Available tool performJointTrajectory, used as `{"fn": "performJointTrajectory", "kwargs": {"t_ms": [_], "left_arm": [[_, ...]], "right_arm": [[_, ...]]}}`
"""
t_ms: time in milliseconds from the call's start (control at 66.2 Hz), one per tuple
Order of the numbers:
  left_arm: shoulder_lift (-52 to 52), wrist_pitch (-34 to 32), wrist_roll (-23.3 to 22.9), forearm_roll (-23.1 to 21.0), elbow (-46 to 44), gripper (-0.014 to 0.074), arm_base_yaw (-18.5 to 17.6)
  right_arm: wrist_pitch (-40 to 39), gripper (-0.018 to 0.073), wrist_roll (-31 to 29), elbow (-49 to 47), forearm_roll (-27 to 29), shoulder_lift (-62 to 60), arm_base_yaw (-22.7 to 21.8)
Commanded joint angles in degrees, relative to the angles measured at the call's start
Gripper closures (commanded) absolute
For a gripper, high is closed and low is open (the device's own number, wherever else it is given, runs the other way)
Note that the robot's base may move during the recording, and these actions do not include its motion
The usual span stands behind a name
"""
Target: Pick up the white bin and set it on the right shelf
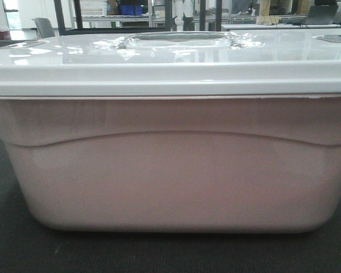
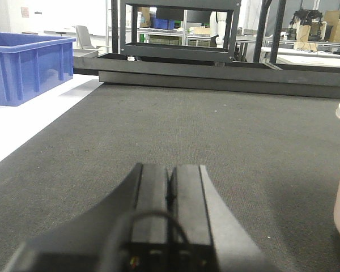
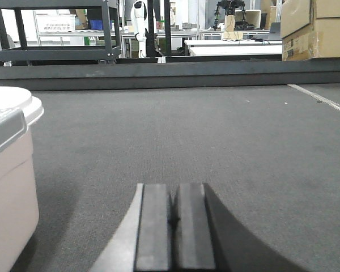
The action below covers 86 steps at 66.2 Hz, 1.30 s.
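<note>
Dark grey carpet [image 1: 23,250] covers the floor in every view. In the front view the white bin [image 1: 170,182] stands on it very close, filling the frame from edge to edge, its pinkish wall below and its glossy lid [image 1: 170,62] seated on top, with the recessed handle [image 1: 176,38] at upper centre. In the left wrist view the left gripper [image 2: 171,187] sits low at bottom centre, fingers pressed together and holding nothing, with the bin's corner at the right edge, apart from it. The right gripper [image 3: 173,221] is likewise closed up and empty, with the bin at the left edge of its frame. Farther off, a blue bin [image 2: 28,65] stands at upper left and cardboard boxes [image 3: 317,25] at upper right. A dark rack [image 2: 175,34] stands beyond, and the pale shelving [image 1: 102,18] behind is perhaps metal, too blurred to tell
</note>
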Motion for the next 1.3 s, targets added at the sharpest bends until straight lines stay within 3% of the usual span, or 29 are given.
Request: {"fn": "performJointTrajectory", "kwargs": {"t_ms": [0,952,1133,1284], "left_arm": [[-0.4,-5.2,-0.2,-0.3,0.0,0.0713,0.1],[-0.4,-5.7,-0.2,0.2,-0.1,0.0713,0.1],[-0.2,-4.5,-0.2,1.1,-6.4,0.0713,0.1],[3.0,2.8,-0.2,4.1,-14.9,0.0713,0.1]], "right_arm": [[-5.0,0.0492,-0.2,-0.1,-0.6,-1.1,0.0],[-4.5,0.0492,-0.2,-0.1,-0.6,-1.1,0.0],[-2.8,0.0492,-0.2,-5.1,-0.6,-1.0,0.0],[5.7,0.0492,-0.2,-15.4,-0.6,1.5,0.0]]}}
